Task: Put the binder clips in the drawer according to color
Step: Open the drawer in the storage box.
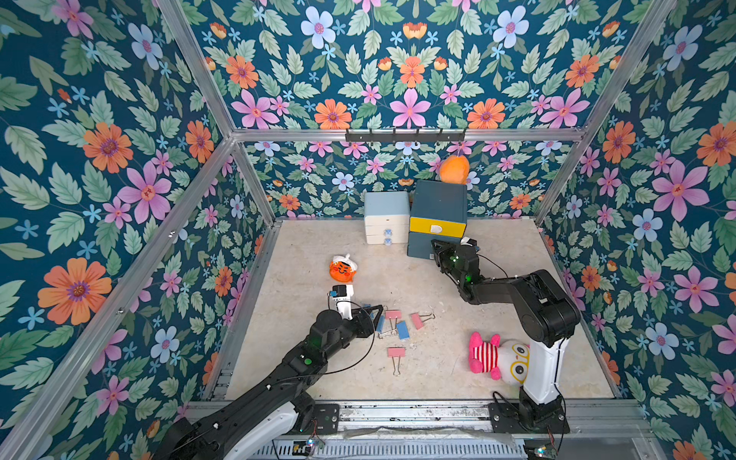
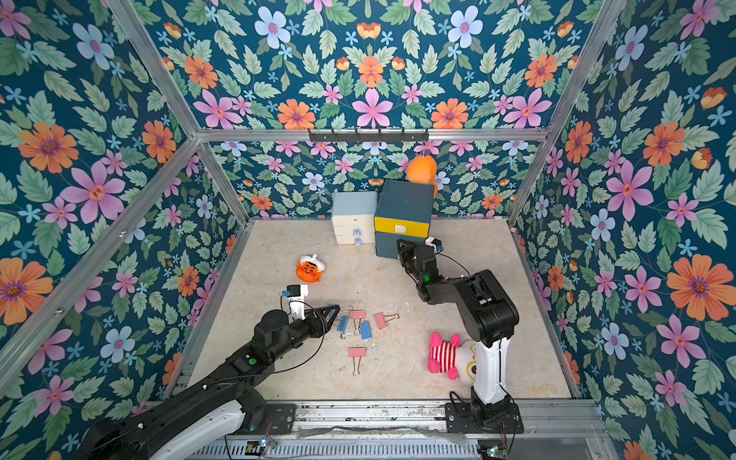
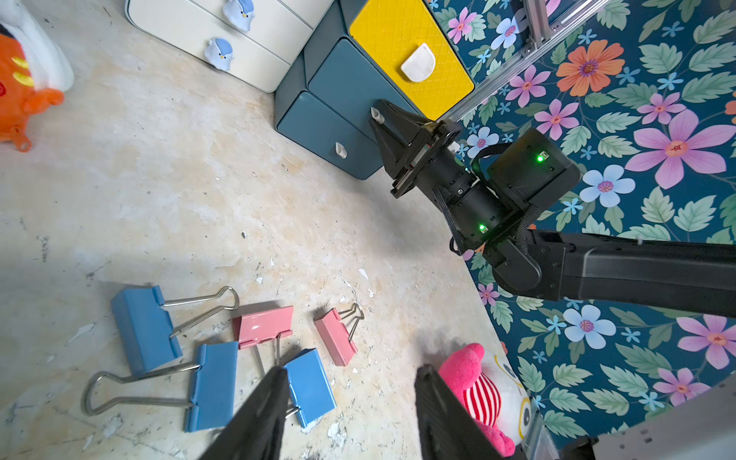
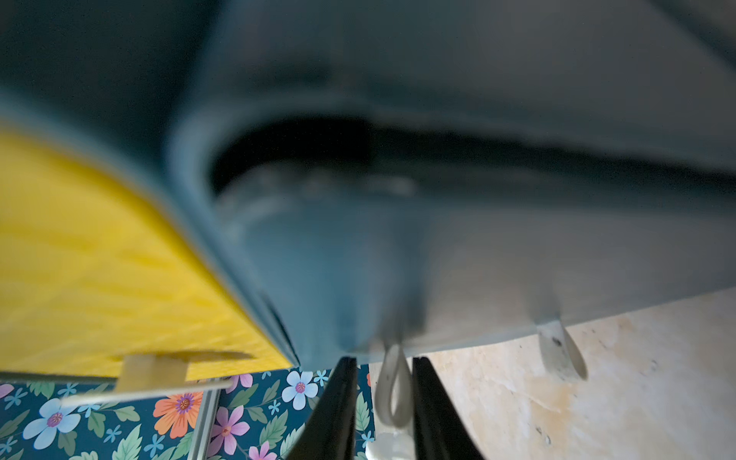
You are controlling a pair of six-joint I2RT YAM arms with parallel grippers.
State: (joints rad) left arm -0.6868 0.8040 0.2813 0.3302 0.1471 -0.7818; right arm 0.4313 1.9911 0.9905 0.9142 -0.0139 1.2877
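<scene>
Several binder clips lie loose on the floor, blue ones [image 1: 403, 330] [image 3: 145, 330] mixed with pink ones [image 1: 396, 352] [image 3: 265, 324]. My left gripper [image 1: 376, 310] [image 3: 352, 410] hovers open at the left edge of the cluster, one finger over a blue clip [image 3: 310, 384], holding nothing. The drawer cabinet [image 1: 438, 203] [image 3: 334, 119] stands at the back, dark blue-grey with a yellow top front [image 1: 437, 228]. My right gripper [image 1: 434, 243] [image 4: 384, 362] is at its middle drawer, with the small white handle [image 4: 394, 390] between its closely set fingers.
A white and pale-blue drawer unit [image 1: 386, 217] stands left of the cabinet. An orange plush [image 1: 342, 267] lies behind the left gripper, and a pink striped plush [image 1: 494, 356] lies by the right arm's base. An orange ball toy [image 1: 454, 169] sits above the cabinet.
</scene>
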